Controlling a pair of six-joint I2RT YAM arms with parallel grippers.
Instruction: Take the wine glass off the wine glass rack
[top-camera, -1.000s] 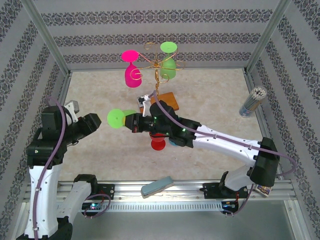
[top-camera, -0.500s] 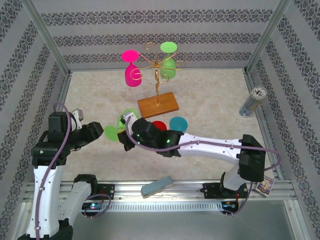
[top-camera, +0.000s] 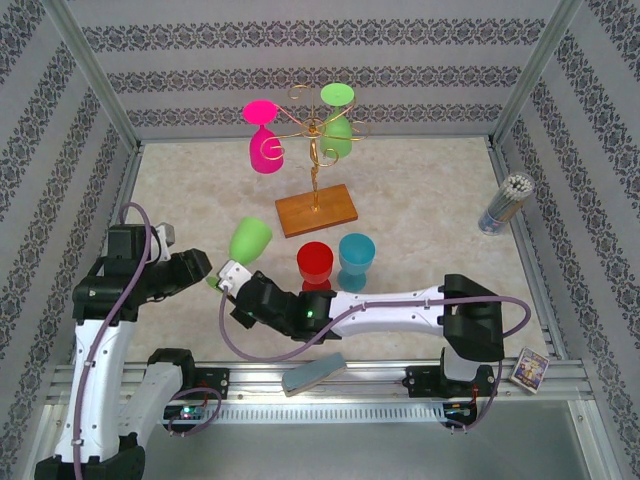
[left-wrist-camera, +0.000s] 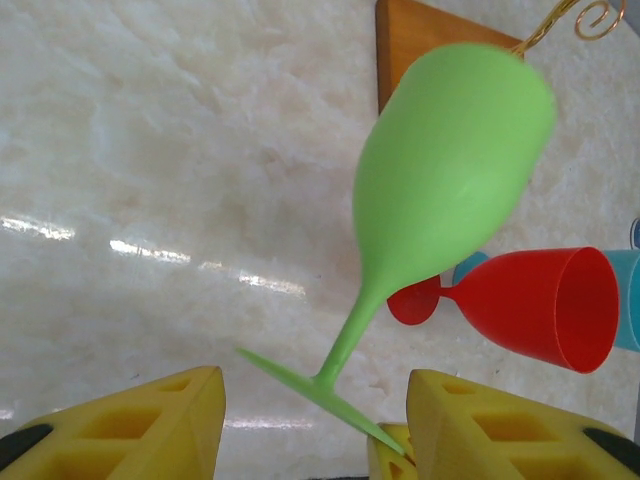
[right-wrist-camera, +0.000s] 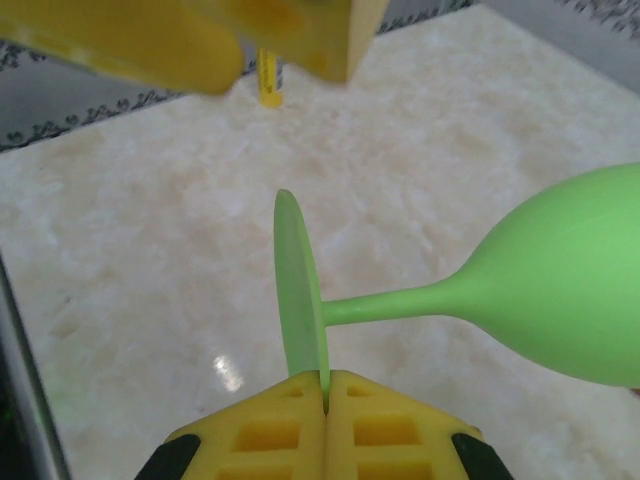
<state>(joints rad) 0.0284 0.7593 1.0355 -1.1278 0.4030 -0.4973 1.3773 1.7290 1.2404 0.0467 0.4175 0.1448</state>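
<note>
The right wrist view gives us the grip: the right gripper (right-wrist-camera: 325, 378) is pinched on the foot's edge of the wine glass (right-wrist-camera: 570, 300). The left wrist view adds the left gripper (left-wrist-camera: 315, 385), jaws apart on either side of that foot. From above we place the glass off the wine glass rack (top-camera: 316, 150), in front and left of its base. It is opaque light green, slim-stemmed and tilted

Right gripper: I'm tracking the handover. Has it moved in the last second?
Yes. The right gripper, shut on the green glass, has drawn back toward the near-left, away from the rack base, which it no longer overlaps.
</note>
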